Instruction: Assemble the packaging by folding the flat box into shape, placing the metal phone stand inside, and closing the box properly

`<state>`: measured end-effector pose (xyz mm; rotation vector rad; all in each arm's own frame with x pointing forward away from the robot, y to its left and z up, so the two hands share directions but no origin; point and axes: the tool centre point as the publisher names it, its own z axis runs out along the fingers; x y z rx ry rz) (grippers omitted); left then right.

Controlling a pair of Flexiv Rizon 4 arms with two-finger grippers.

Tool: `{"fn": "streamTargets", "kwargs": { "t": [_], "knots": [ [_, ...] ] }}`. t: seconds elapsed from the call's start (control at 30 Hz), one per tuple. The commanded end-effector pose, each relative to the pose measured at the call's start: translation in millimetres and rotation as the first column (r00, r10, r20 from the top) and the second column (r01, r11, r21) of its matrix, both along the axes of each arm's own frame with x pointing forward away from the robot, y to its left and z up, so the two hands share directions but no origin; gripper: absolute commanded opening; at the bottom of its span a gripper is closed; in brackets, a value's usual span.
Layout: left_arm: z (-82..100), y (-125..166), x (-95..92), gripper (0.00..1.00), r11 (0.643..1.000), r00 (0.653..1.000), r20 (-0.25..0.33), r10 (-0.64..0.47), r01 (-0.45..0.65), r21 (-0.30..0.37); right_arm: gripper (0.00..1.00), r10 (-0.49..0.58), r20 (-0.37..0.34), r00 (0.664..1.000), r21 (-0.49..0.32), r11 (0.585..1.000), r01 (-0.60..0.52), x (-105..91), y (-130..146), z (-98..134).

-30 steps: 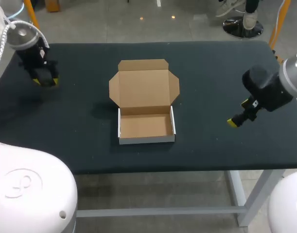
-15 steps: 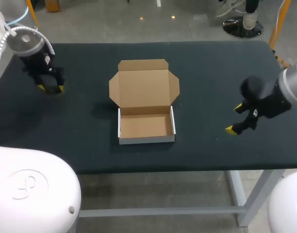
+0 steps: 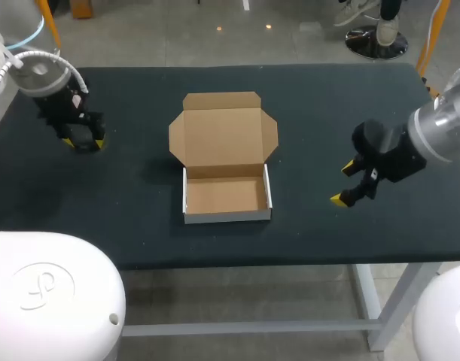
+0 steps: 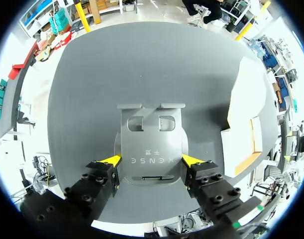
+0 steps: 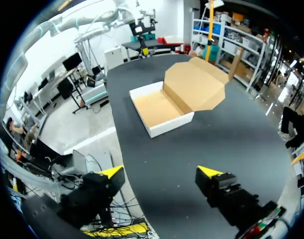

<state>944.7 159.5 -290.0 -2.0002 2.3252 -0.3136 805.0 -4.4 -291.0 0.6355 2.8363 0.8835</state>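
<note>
The metal phone stand (image 4: pixel 151 139) is held above the dark worktop (image 3: pixel 327 113) in the left tool (image 4: pixel 152 160), well apart from the open-lidded box (image 3: pixel 228 216) at mid-worktop, beyond which the right tool (image 3: pixel 343 183) hangs spread apart.

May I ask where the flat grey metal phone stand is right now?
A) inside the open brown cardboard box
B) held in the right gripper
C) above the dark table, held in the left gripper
C: the left wrist view shows the phone stand held above the dark table in the left gripper. The cardboard box is empty, and so is the right gripper.
</note>
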Motion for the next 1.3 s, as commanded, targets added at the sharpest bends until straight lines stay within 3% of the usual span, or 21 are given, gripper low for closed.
{"fn": "streamTargets", "kwargs": {
  "t": [0.03,0.37,0.63,1.3],
  "knots": [
    [7.8,-3.7,-15.6,0.00,1.000,1.000,0.016,0.002,-0.002,0.002,1.00,0.001,0.002,1.000,0.002,1.000,-0.001,-0.8,-1.0,-1.0],
    [20.2,-26.4,-48.0,0.00,0.999,0.999,0.021,-0.046,0.046,0.017,1.00,0.001,0.002,1.000,0.002,1.000,-0.001,-0.8,-1.0,-1.0],
    [20.7,-61.6,-68.3,0.00,0.992,0.993,0.019,-0.117,0.116,0.044,1.00,0.001,0.002,1.000,0.002,1.000,-0.001,-0.8,-1.0,-1.0],
    [16.0,-150.2,-76.4,0.00,0.973,0.974,0.006,-0.227,0.227,0.030,1.00,0.001,0.002,1.000,0.002,1.000,-0.001,-0.8,-1.0,-1.0]
  ]
}}
